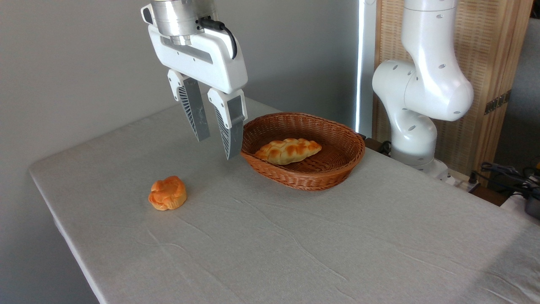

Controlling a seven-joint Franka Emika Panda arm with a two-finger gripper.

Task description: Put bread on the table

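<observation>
The bun [167, 193] sits alone on the table [295, 245], toward the left end and not far from that left edge, with bare grey cloth all round it. It rests flat on its base, knotted top facing up. It is close to round, so I can make out no real long axis, only a slight stretch running left to right.

Up and to the right of it, the gripper [217, 147] hangs in the air over the cloth, well clear of the bun. Its two ribbed fingers [193, 110] point down and stand apart with nothing between them. The right fingertip shows just in front of the basket's left rim.

The basket [301, 150] stands toward the far edge, and a braided loaf [288, 150] lies in it, its length running left to right. The arm's white base [415, 93] rises beyond the far right edge.
</observation>
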